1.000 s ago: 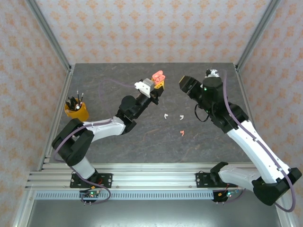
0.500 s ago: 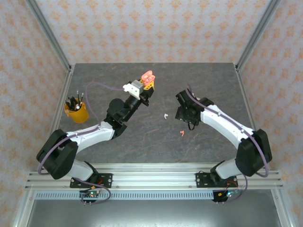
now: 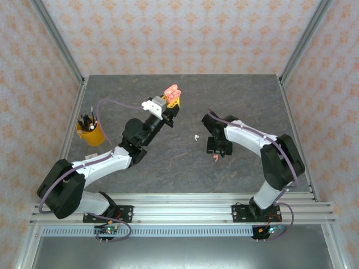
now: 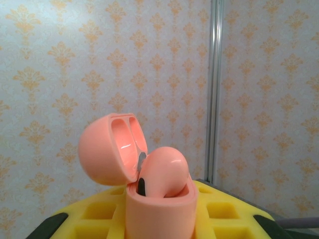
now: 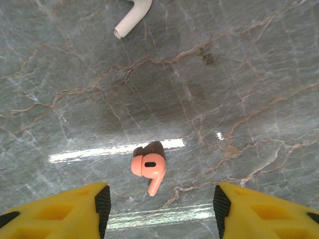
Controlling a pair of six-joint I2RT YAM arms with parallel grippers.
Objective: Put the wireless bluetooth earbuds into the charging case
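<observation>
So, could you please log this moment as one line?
left claw: shut on pink case | right claw: open above pink earbud | white earbud: on table

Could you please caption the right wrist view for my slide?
Open right gripper poised above a salmon-pink earbud lying on the table.

Glossy pink plastic case; polished marble-look table.

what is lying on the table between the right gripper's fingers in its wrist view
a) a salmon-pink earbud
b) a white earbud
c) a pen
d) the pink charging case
A: the salmon-pink earbud lies on the table in the gap between the yellow fingers of the right gripper, while the white earbud lies farther off at the top edge of that view.
</observation>
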